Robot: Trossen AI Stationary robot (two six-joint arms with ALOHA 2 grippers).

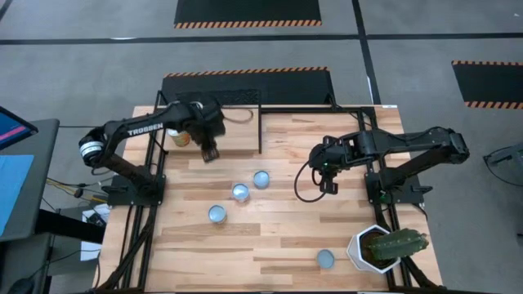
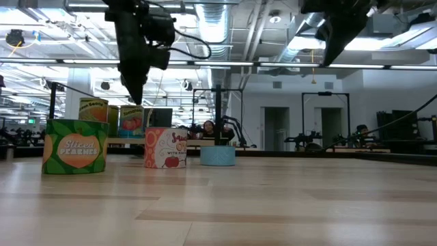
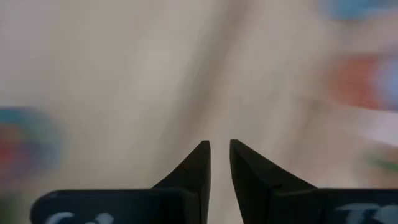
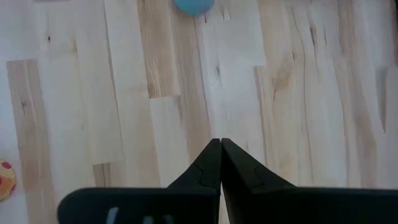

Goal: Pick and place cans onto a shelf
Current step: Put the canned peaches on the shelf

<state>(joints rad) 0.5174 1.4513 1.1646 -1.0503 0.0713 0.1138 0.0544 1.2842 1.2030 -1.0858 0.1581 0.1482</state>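
Planked table (image 1: 278, 245) fills the high view, grey floor around it, open workshop hall behind in the low view. Shelf (image 1: 233, 135) sits at the table's far edge, pale board inside thin black rods. Left arm reaches over the shelf; left gripper (image 1: 209, 153) hangs above the board's near edge, jaws a narrow slit apart, nothing between them. Right arm is parked over the table's right half; right gripper (image 1: 329, 186) has jaws pressed together, empty, bare planks under the tips. Cactus pot (image 1: 384, 245) stands well off from the right jaws, at the near right corner. Can (image 1: 181, 136) with a yellow label sits on the shelf just behind the left jaws, under the arm. Three blue-topped cans (image 1: 239, 193) cluster on the table between the two grippers, nearer the camera side than the left jaws. Fourth blue can (image 1: 325, 260) sits alone, beyond the right jaws toward the near edge. Low view shows labelled cans (image 2: 75, 145) grouped below the left gripper.
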